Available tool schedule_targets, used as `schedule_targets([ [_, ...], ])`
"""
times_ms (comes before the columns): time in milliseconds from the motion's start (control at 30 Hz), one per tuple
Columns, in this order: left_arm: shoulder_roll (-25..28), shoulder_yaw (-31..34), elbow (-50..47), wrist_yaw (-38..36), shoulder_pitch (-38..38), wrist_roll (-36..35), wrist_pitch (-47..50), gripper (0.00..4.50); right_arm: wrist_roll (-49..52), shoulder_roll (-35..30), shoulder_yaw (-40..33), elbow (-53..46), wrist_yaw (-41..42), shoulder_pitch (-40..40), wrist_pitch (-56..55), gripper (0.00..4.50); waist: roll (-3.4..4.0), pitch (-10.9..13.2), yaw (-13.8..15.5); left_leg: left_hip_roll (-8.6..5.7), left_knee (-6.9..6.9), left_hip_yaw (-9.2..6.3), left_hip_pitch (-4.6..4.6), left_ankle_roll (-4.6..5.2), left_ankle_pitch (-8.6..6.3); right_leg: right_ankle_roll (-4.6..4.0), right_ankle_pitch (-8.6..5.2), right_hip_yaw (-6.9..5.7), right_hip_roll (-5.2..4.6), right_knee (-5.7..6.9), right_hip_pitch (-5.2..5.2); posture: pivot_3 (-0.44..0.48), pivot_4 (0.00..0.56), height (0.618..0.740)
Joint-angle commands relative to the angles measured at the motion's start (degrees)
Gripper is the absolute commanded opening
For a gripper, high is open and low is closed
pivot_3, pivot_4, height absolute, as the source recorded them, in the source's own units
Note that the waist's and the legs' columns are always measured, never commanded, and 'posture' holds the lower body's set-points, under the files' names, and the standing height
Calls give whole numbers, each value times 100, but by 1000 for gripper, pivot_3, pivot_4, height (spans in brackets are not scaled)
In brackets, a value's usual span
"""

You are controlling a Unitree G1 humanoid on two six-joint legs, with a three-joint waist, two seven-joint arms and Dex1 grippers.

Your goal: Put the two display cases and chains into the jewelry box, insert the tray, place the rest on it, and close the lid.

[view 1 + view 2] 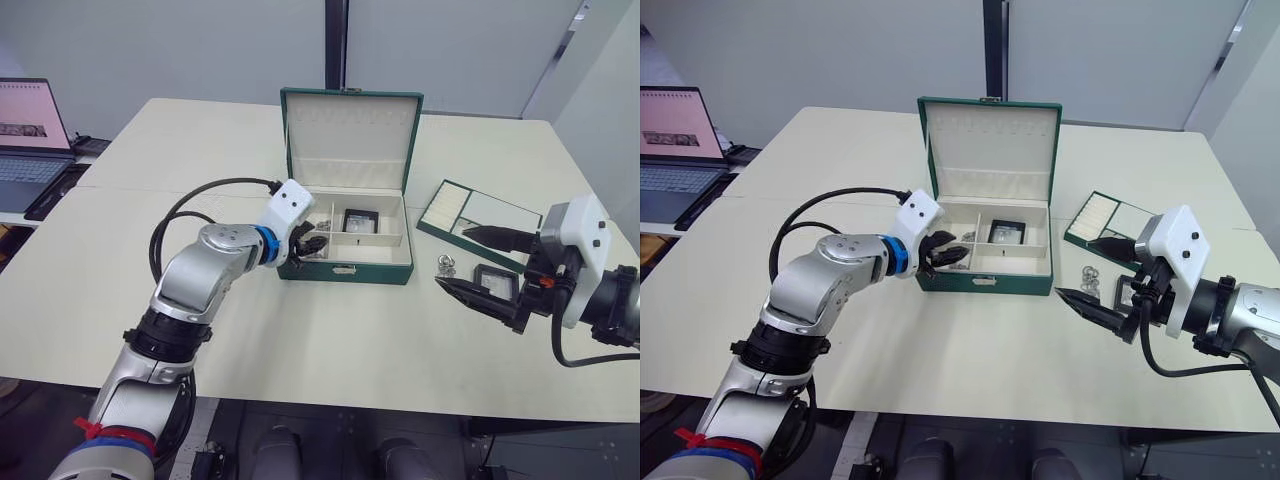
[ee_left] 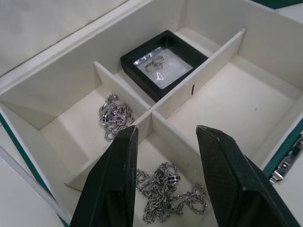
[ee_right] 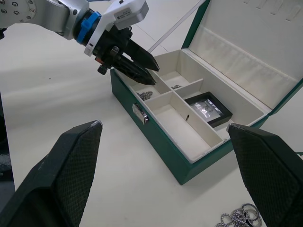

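Note:
The dark green jewelry box (image 1: 372, 272) stands open mid-table, its lid (image 1: 350, 125) upright. One display case (image 2: 163, 64) lies in a back compartment. Two chains lie in the left compartments, one at the back (image 2: 115, 116) and one at the front (image 2: 165, 191). My left gripper (image 2: 168, 130) hovers open just above the front chain, holding nothing. The second display case (image 1: 496, 283) and a loose chain (image 1: 445, 266) rest on the table right of the box. My right gripper (image 1: 452, 258) is wide open there, its fingers well above the table. The tray (image 1: 480, 215) lies behind them.
A laptop (image 1: 30, 130) sits on a separate desk at the far left. The table's front edge runs close below both arms. A black cable (image 1: 215, 185) loops off my left forearm.

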Motion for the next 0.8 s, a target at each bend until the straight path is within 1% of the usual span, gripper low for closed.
schedule_targets([
  [33, 172, 1061, -993, -560, 322, -948, 117, 1994, -5, -86, -181, -57, 63, 94, -5, 4500, 1, 0, -20, 1, 0, 1, 0, 0, 0, 0, 0, 1, 0, 0, -1, 0, 150, 726],
  [67, 300, 1300, -1207, -709, 479, -1180, 215, 1994, -7, -84, -199, -87, 82, 166, 3, 4500, 1, -1, -22, 4, -1, 4, 0, -1, 0, 0, 0, 2, 0, 0, -1, 0, 150, 726],
  [133, 717, 1693, -1543, -1093, 902, -1531, 289, 1994, 4, -31, -217, -165, 79, 328, -3, 4500, 3, -1, -31, 6, -3, 4, 1, -1, 1, 0, 0, -1, 1, -1, -2, 0, 150, 726],
  [200, 1117, 2204, -1713, -1654, 1450, -2055, 305, 1994, 60, 62, -233, -249, 13, 510, -13, 4500, 7, -1, -40, 9, -4, 3, 5, -1, 1, 0, 0, 1, 3, 1, 0, 0, 150, 726],
  [233, 1258, 2437, -1792, -1825, 1710, -2233, 288, 1994, 66, 103, -236, -292, -10, 614, -24, 4500, 6, -1, -43, 9, -4, 3, 6, -1, 1, 0, 0, 0, 3, 1, 0, 0, 150, 726],
  [300, 1431, 2760, -1915, -1946, 2142, -2415, 160, 1994, 48, 176, -236, -363, -26, 803, -57, 4500, 7, -1, -35, 8, -2, 2, 7, -2, 0, 0, 0, -2, 1, 1, 4, 0, 150, 726],
  [400, 1549, 3168, -2009, -2310, 2991, -2360, -477, 2556, -70, 341, -167, -466, -35, 1184, -121, 4500, 3, -3, 2, 6, 2, 1, 7, 8, -5, 1, -1, -8, -5, -2, 12, 0, 150, 726],
  [500, 1649, 3411, -1878, -2652, 3753, -2076, -1207, 3486, -295, 429, -21, -626, 36, 1605, -175, 4500, 5, -2, -8, 5, -1, 2, 7, 13, -8, 1, -1, -9, -6, -6, 10, 0, 150, 726],
  [600, 1702, 3683, -1867, -2867, 4288, -2067, -1584, 4476, -443, 513, -16, -752, 55, 1963, -234, 4500, 5, -2, -12, 8, -3, -1, 7, 15, -10, 0, -1, -9, -2, -4, 7, 0, 150, 726],
  [733, 1727, 4268, -1982, -3124, 5043, -2185, -1888, 4476, -426, 718, -189, -895, 39, 2403, -316, 4500, 4, -3, -23, 8, -4, 0, 7, 18, -12, 0, -1, -8, -2, -4, 6, 0, 150, 726],
  [800, 1771, 4346, -1950, -3264, 5226, -2223, -2011, 4476, -455, 751, -148, -925, 49, 2467, -359, 4500, 4, -3, -31, 8, -5, -1, 8, 18, -12, 0, -1, -8, -2, -3, 5, 0, 150, 726],
])
